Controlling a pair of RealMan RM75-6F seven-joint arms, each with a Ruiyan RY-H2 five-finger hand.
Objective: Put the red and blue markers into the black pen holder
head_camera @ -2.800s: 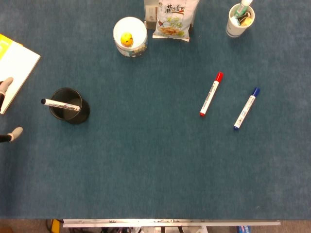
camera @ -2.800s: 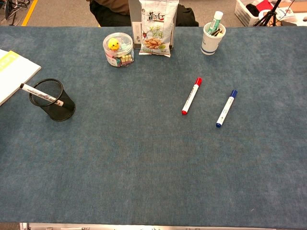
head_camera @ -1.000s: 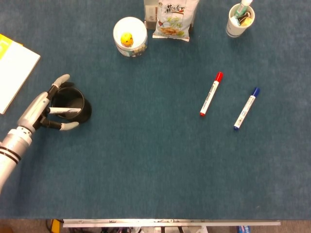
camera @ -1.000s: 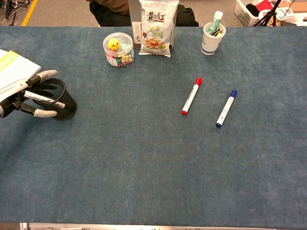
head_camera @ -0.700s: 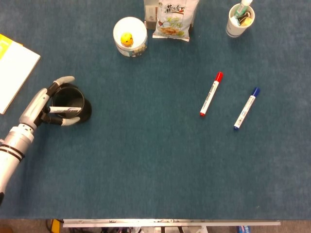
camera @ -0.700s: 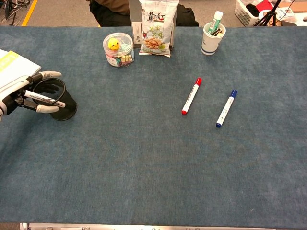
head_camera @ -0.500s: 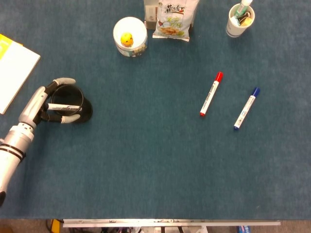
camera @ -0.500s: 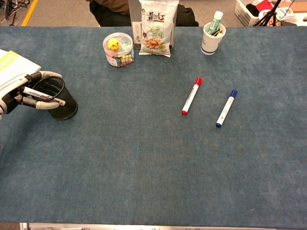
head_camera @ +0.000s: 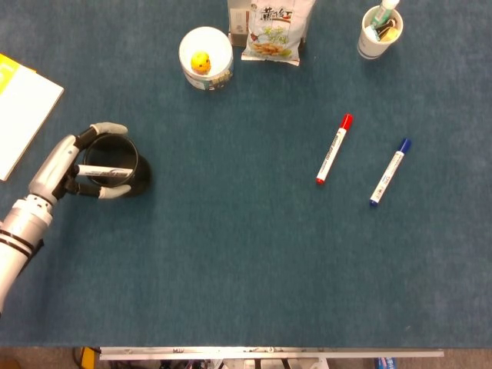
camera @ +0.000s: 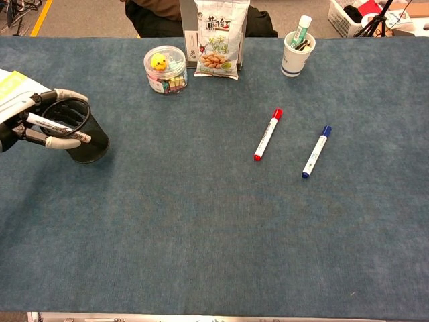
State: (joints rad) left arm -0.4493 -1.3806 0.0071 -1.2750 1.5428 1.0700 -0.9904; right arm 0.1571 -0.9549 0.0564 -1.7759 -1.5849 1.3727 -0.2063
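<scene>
At the left of the table, the left hand (head_camera: pixel 73 165) is wrapping its fingers around the black pen holder (head_camera: pixel 115 163), seemingly gripping it, while the red marker (head_camera: pixel 334 149) and blue marker (head_camera: pixel 390 171) are lying far right, not yet collected.

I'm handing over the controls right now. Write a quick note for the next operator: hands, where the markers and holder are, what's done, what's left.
Left robot hand grips the black pen holder at the table's left side; a black marker leans inside it.
Right robot hand is not in view.
Red marker and blue marker lie flat on the table, right of centre, apart from each other.
Done: holder gripped.
Left: both markers still need picking up and dropping into the holder.
</scene>
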